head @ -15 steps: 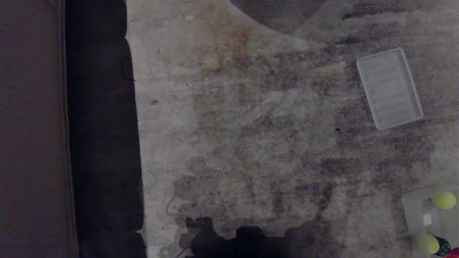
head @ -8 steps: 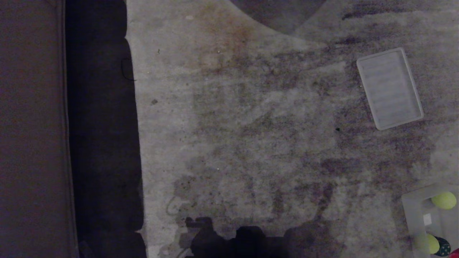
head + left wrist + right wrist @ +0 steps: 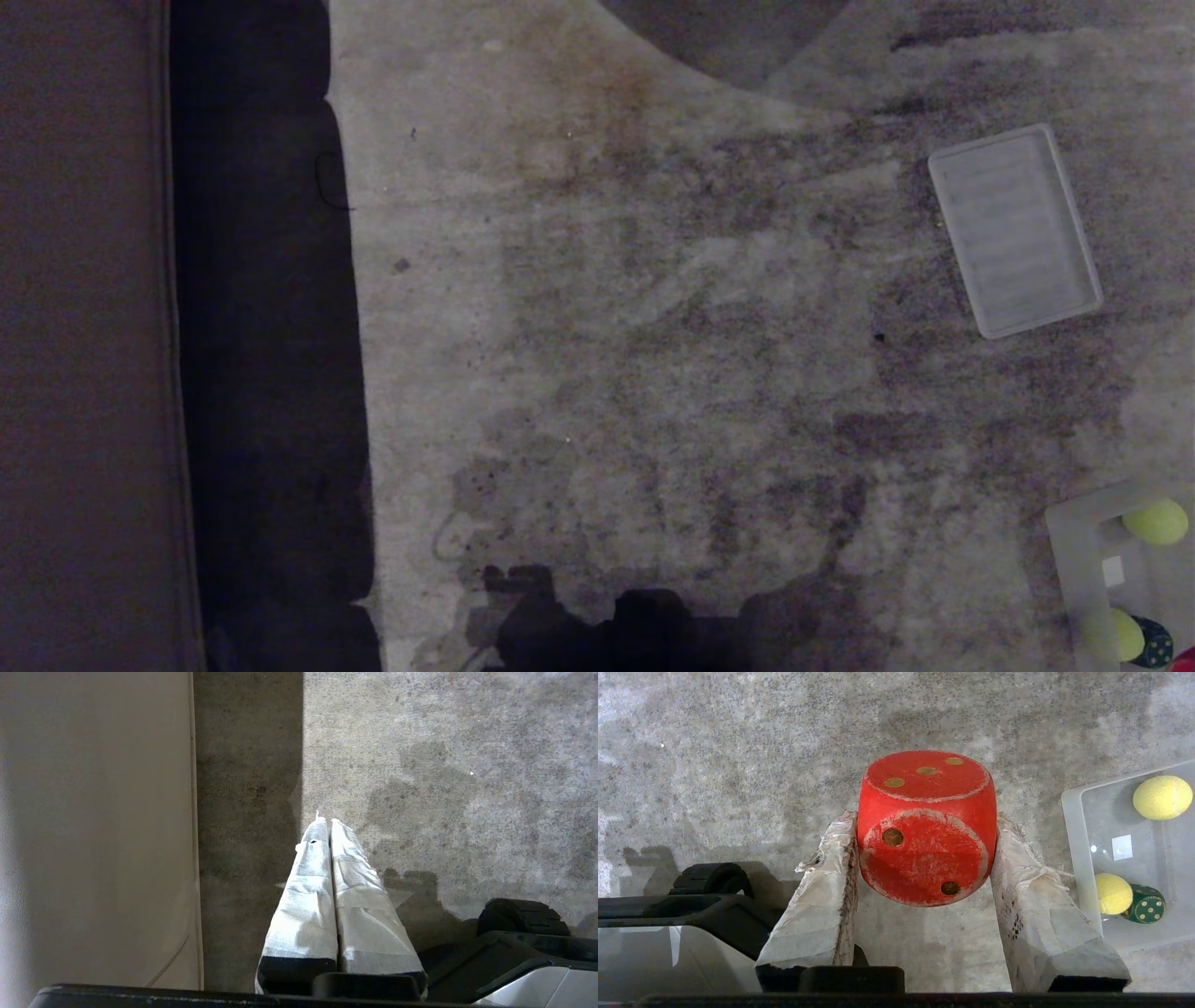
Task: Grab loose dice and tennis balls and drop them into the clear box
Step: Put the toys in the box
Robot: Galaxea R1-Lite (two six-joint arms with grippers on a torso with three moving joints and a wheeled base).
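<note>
Right gripper [image 3: 924, 840] pinching red die [image 3: 927, 826]; left gripper [image 3: 325, 821] jaws pressed together; clear box [image 3: 1074, 551] cut off

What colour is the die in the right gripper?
Red, with gold-brown pips and worn pale edges; clearest in the right wrist view, clamped in the right gripper.

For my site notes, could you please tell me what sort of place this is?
Probably a room in a home, worked at floor level: a stained grey carpet fills the view, a pale sofa-like furniture edge runs along one side, and a clear box with balls sits on the carpet.
</note>
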